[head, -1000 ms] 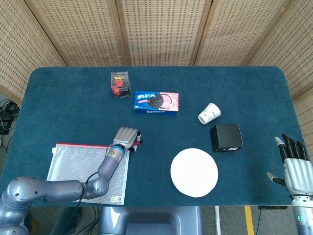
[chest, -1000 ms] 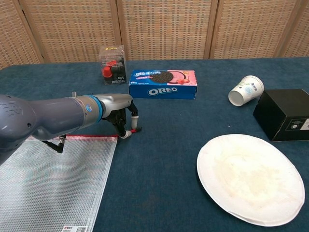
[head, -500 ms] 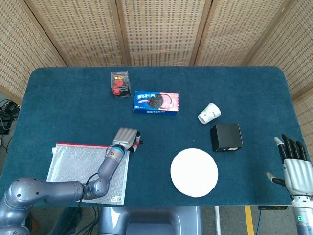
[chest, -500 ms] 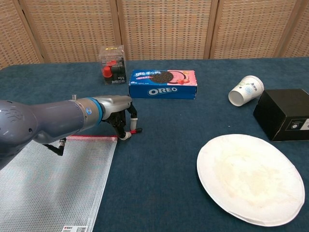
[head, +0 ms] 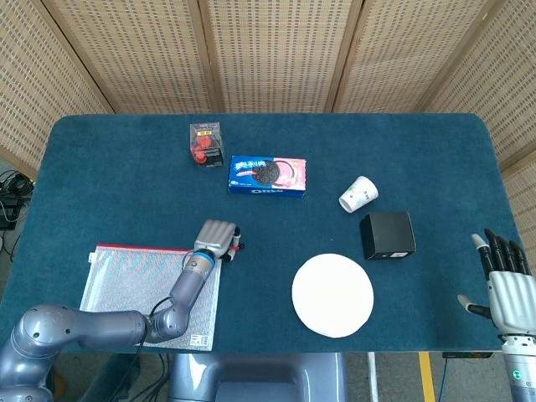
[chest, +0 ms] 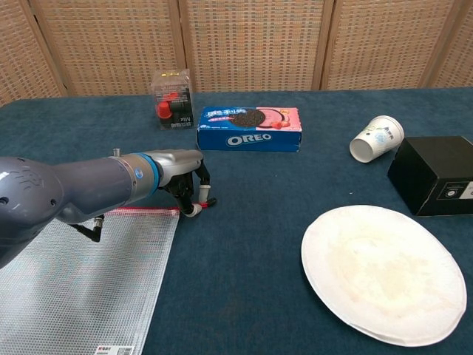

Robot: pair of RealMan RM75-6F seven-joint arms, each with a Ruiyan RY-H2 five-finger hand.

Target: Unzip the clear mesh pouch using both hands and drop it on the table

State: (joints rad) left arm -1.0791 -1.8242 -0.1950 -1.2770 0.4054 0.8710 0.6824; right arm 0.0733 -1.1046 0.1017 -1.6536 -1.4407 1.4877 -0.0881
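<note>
— Little has moved over the last second: our left hand (chest: pixel 185 176) has stayed where it was, fingers curled down at the far right corner of the clear mesh pouch (chest: pixel 81 281), pinching what looks like the red zip pull (chest: pixel 208 201).

— So the zip is still shut?

— We judge so; the red zip strip (chest: pixel 140 211) runs unbroken along the far edge, and the pouch lies flat at the near left corner of the table (head: pixel 126 167), its near edge close to the table's brink.

— Room to pull?

— Open cloth leftward along the strip. Rightward, the white plate (head: pixel 332 295) sits near, the Oreo box (head: pixel 268 175) farther off.

— And our right hand (head: pixel 507 285)?

— Fingers spread, holding nothing, above the table's near right corner, well apart from the pouch. It must cross past the black box (head: pixel 388 234).
</note>
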